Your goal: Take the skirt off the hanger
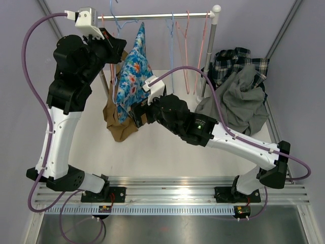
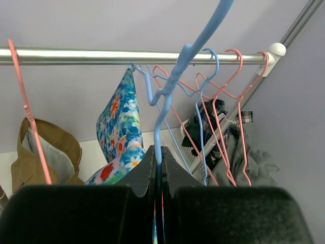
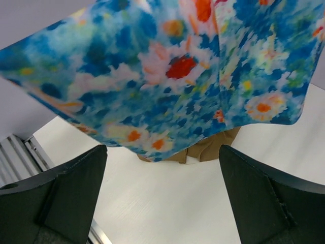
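one flowery skirt (image 3: pixel 167 76) hangs straight down; the left hand (image 2: pixel 158 155) pinches a blue hanger (image 2: pixel 175 76) up high, the right hand (image 3: pixel 162 203), spread wide, sits at its bottom edge.

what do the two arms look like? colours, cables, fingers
The left arm and right arm match: white shells, black joints and bases. A purple cable loops along each; a white camera housing tops each wrist. The fingers are matte black, wedge-shaped. The right arm carries a small green mark.

The white table (image 1: pixel 167 152) carries brown cloth (image 1: pixel 118 127) just left of the right claw (image 1: pixel 136 116), and a heap of grey and plaid clothes (image 1: pixel 238 96) well to its right.
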Controlling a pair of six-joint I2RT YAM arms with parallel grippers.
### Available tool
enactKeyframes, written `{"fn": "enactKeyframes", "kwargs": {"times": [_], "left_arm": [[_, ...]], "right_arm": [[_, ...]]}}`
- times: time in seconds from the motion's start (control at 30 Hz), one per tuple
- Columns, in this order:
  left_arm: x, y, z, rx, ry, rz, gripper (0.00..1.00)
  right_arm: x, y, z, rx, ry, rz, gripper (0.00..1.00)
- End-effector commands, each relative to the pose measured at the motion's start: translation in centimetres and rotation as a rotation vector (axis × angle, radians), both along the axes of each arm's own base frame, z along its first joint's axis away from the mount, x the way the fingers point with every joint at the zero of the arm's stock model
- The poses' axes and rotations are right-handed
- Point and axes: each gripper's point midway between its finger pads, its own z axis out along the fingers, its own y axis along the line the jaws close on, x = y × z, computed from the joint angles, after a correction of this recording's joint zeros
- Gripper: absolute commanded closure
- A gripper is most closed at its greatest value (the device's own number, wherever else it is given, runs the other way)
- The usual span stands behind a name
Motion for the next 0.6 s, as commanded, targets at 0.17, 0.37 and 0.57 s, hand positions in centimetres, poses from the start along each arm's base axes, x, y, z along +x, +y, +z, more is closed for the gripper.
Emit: {"fn": "enactKeyframes", "kwargs": {"times": [0.17,0.37,0.57], "left_arm": [[-2.8,1.2,5.4,-0.09,-0.177,0.006,1.0],[-3.2,1.3,5.6,-0.088,-0.184,0.005,1.0],[-3.4,1.3,5.4,-0.095,-0.186,0.001,1.0]], "right_arm": [[2.3,2.9,0.9,0.062,-0.034,-0.066,0.01],[2.7,2.7,0.9,0.067,-0.041,-0.09,0.0],[2.9,3.0,1.5,0.07,-0.061,-0.091,0.01]]}}
